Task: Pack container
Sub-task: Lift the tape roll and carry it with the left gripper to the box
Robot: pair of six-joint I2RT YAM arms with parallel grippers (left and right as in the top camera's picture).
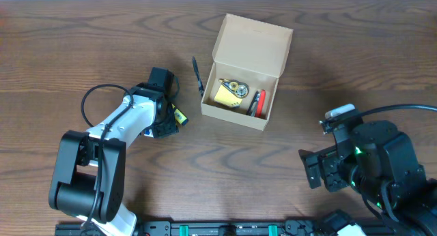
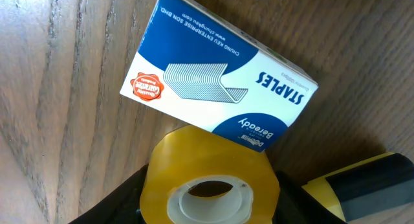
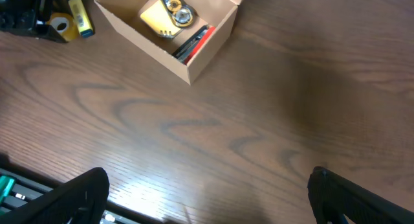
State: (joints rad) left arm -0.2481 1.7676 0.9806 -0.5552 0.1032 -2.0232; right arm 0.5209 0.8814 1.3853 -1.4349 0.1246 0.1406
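Table (image 1: 68, 45): 1 container (image 1: 232, 115), 1 staples box (image 2: 217, 72); L tool (image 1: 165, 123) grips tape (image 2: 207, 166), R tool (image 3: 207, 208) open.

**Open container mid-table, an arm on either side**

We see the container (image 1: 256, 38) near the middle of the wooden table (image 1: 82, 38), with its lid flap thrown back. Inside lie a yellow pad (image 1: 224, 96) with a round metallic piece (image 1: 235, 86) on it, and red and black pens (image 1: 257, 103) by the right wall. A dark pen (image 1: 198, 76) lies just outside the left wall. The left gripper (image 1: 165, 125) hangs low beside a small yellow-and-black item (image 1: 179, 116); its jaws are closed on a roll of tape. The right arm (image 1: 369, 161) sits well apart.
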